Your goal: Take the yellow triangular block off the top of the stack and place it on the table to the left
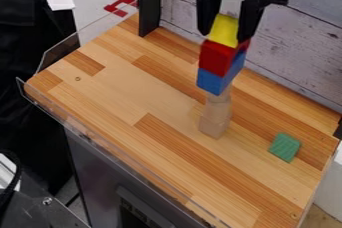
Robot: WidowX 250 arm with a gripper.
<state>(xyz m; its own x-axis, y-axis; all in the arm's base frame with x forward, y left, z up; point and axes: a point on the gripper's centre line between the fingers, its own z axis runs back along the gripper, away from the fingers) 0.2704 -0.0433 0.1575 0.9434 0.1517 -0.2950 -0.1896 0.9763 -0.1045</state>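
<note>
yellow block (pixel 224 28) up top between the claw (pixel 226 35)'s fingers, chunky red block (pixel 217 58) right under it, blue block (pixel 215 80) beneath that, pale wood-look support (pixel 215 120) at the bottom, kinda narrow-waisted, standing on the surface (pixel 120 89)

Soft, bright light spreads across the wooden tabletop (pixel 120 84).

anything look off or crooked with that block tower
A bit: the wide blue block overhangs the narrower, uneven-looking pale wooden column, so the tower seems top-heavy beneath the pincer. The green piece lies apart to the right, but looks intact. I see nothing spilled or broken.
</note>
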